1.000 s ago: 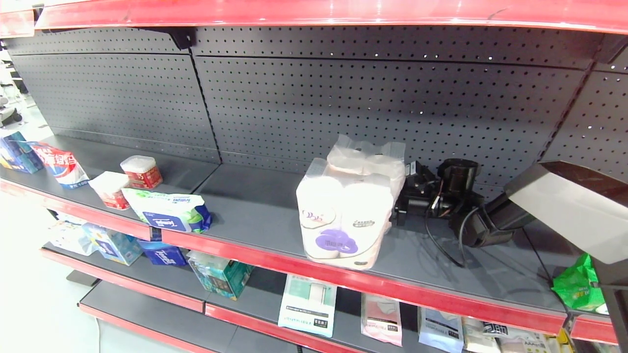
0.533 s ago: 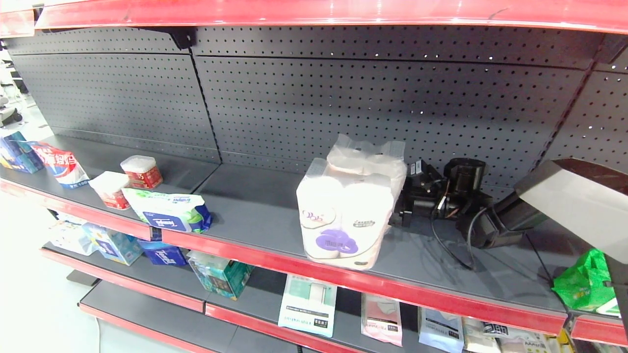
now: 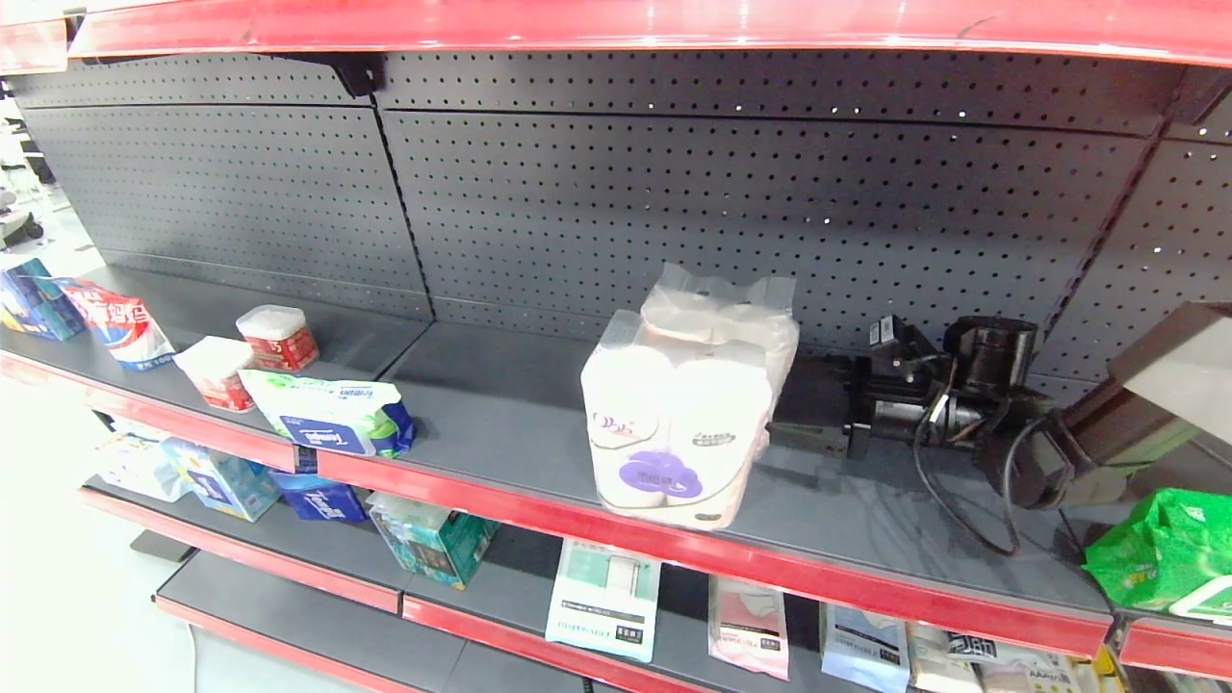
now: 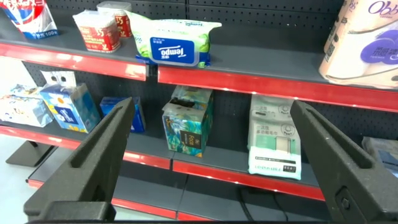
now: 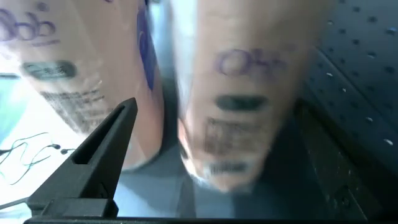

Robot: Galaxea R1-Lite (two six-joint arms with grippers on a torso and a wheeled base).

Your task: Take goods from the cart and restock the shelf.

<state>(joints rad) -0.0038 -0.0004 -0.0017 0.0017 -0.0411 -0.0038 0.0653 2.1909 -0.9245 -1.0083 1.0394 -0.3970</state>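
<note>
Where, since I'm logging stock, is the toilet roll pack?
Head view: the toilet roll pack stands centrally at the front edge of the shelf, the right claw close on its right.

The toilet roll pack (image 3: 685, 423) is a multipack of white rolls wrapped in clear film, with purple print low on its front face. It stands upright on the shelf board (image 3: 500, 409), right of the board's middle. Its base sits close to the red front edge (image 3: 539, 515) and well apart from the back panel (image 3: 674, 192). The film at the top of the pack is gathered into a loose, crumpled flap. The shelf board is dark grey and level. The back panel is dark and perforated.
</note>
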